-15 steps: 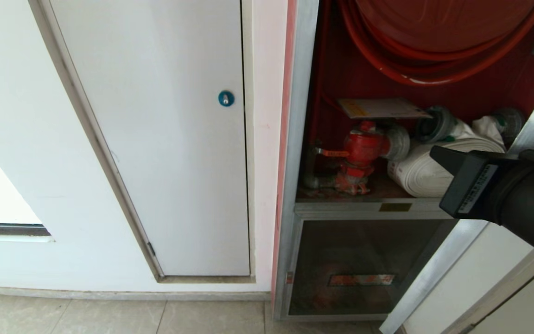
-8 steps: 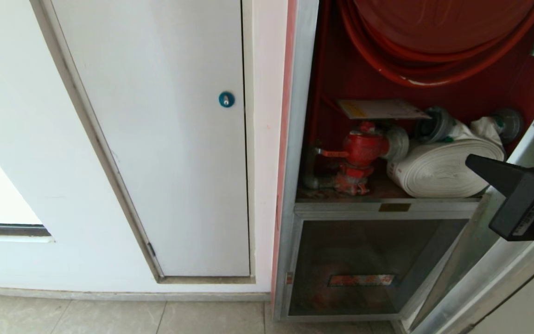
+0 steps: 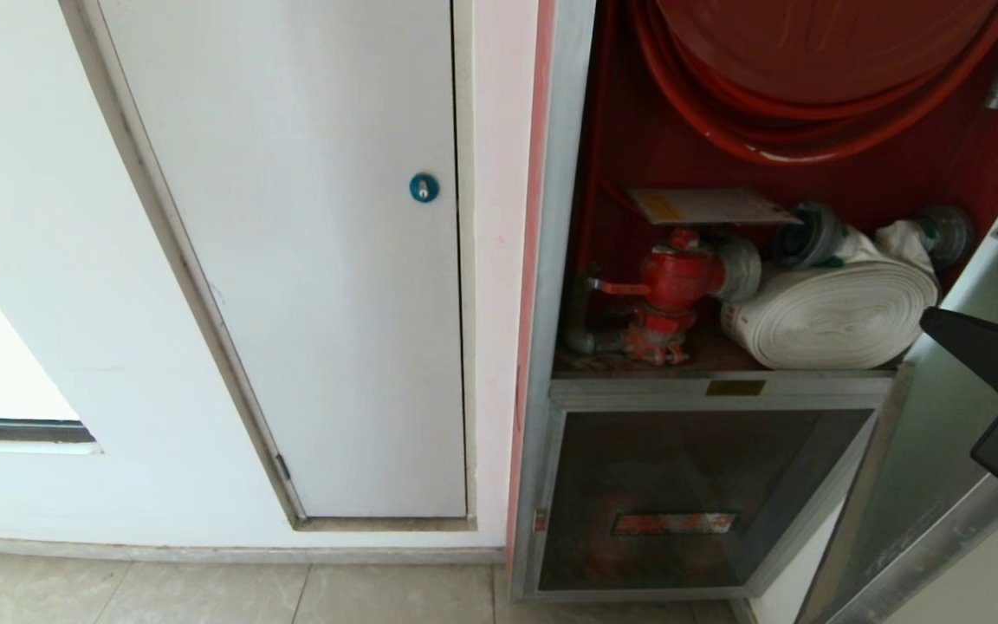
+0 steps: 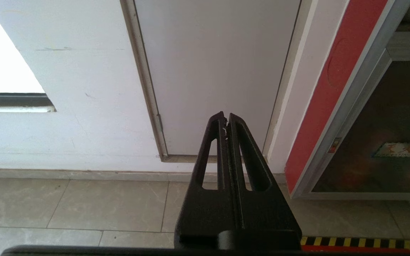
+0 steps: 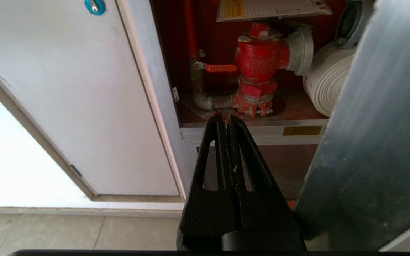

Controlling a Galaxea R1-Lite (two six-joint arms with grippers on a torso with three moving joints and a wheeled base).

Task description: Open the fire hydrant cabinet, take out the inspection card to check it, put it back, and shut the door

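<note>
The fire hydrant cabinet (image 3: 561, 260) stands open, red inside, with the red hose reel (image 3: 811, 78) above. The inspection card (image 3: 707, 205) lies flat on top of the red valve (image 3: 677, 282), beside the white rolled hose (image 3: 837, 316). The door (image 3: 941, 451) is swung out at the right, white inner face showing. My right gripper (image 3: 929, 315) is shut and empty, close beside the door's inner face; in its wrist view the right gripper (image 5: 227, 118) points at the valve (image 5: 260, 64), with the card (image 5: 272, 9) above and the door's aluminium edge (image 5: 376, 135) alongside. My left gripper (image 4: 226, 116) is parked, shut.
A white flush panel with a round blue lock (image 3: 422, 187) fills the wall left of the cabinet. Below the shelf is a smaller dark glass panel (image 3: 690, 485) with a red label. Tiled floor (image 3: 204, 594) runs along the wall's foot.
The door has swung further open to the right. My right gripper, still shut, has drawn back to the right and lower along with it, uncovering the white hose.
</note>
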